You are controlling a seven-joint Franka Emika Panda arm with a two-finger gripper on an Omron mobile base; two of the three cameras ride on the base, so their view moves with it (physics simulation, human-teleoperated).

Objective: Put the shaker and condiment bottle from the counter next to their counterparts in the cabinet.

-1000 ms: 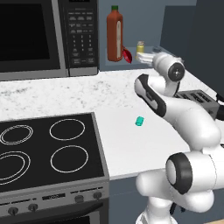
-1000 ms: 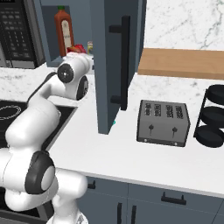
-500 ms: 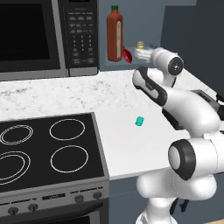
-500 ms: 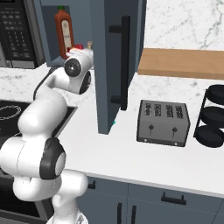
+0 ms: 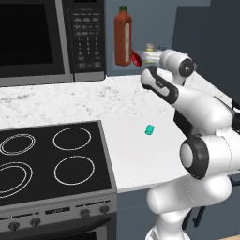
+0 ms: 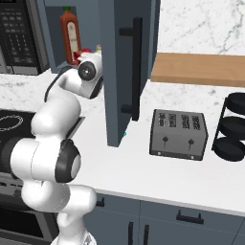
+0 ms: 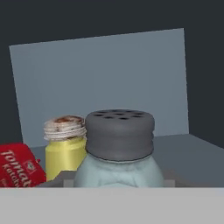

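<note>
- Left base view:
  - Right now the arm reaches up from the lower right to the cabinet (image 5: 140,28) ledge; the gripper (image 5: 157,55) sits at the ledge, jaws hidden by the wrist.
  - Tall bottle (image 5: 123,36) stands upright on the ledge, the red condiment bottle (image 5: 136,58) low beside it on the right, the yellow shaker (image 5: 149,53) right of that, just beside the wrist.
  - Teal cylinder (image 5: 149,130) lies on the counter (image 5: 70,101), well apart from the rest, right of the stove (image 5: 51,164). Microwave (image 5: 47,37) is left of the cabinet.
- Right base view:
  - Arm comes up from lower left; its wrist blocks the ledge next to the tall bottle (image 6: 70,36).
  - Open cabinet door (image 6: 127,67) is just right of the arm; toaster (image 6: 178,134) stands further right.
- Hand view:
  - Grey-blue shaker (image 7: 119,151) with dark perforated cap is front and centre, upright; jaws are clamped on it.
  - Yellow shaker (image 7: 65,146) is just behind it to the left; the condiment bottle (image 7: 18,166) is at the left edge, tilted.
</note>
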